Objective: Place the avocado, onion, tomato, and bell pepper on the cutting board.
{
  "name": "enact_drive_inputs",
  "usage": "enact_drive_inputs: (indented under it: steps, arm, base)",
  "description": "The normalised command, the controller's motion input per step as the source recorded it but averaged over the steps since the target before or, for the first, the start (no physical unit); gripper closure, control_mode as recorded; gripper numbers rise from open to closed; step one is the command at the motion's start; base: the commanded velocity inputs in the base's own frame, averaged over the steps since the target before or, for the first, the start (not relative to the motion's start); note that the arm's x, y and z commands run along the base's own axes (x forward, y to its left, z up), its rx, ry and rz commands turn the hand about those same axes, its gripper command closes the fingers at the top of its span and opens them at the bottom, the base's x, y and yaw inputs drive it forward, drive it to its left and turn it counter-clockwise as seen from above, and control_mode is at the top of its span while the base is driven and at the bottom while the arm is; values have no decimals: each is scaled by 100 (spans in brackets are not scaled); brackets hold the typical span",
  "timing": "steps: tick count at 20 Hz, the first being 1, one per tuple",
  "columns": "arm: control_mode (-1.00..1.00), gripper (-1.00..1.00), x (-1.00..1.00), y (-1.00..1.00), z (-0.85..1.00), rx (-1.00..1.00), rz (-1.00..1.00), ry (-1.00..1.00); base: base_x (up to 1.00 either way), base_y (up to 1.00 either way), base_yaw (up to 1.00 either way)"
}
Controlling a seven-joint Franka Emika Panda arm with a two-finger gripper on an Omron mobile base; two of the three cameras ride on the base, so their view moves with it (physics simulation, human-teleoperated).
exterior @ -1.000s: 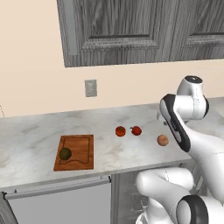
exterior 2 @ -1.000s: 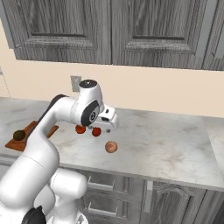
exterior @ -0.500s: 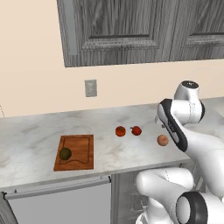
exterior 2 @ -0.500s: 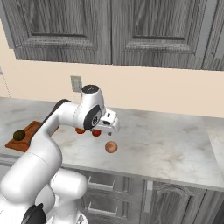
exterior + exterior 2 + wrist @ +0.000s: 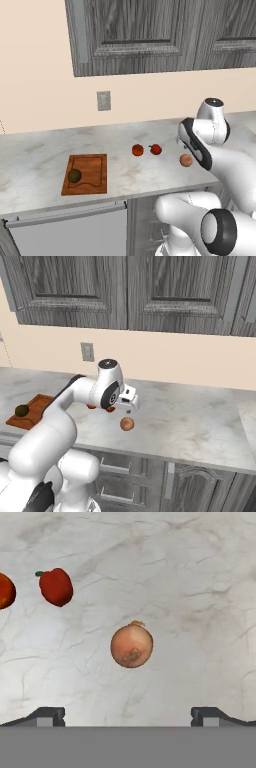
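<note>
Wide-open pincer hovers above the onion, red bell pepper at ten o'clock; best descend centred, straddling it evenly.

One cutting board, one avocado, one onion, one orange-red tomato, one red bell pepper, one wall outlet, one table.

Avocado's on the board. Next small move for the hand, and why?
Probably lower straight onto the onion: the open hand hangs above it, the onion sits between its fingertips on bare counter, and only the avocado is on the cutting board.
</note>
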Motion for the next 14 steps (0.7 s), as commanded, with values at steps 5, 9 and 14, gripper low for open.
enact_drive_inputs:
  steps: [5, 9, 14]
  arm:
    - [-100, -100, 18, -3, -24, 0, 0, 1]
    - [-100, -100, 7, 0, -25, 0, 0, 0]
    - [-100, -100, 8, -3, -25, 0, 0, 0]
  base:
    - [0, 0, 0]
    - [0, 0, 0]
    - [0, 0, 0]
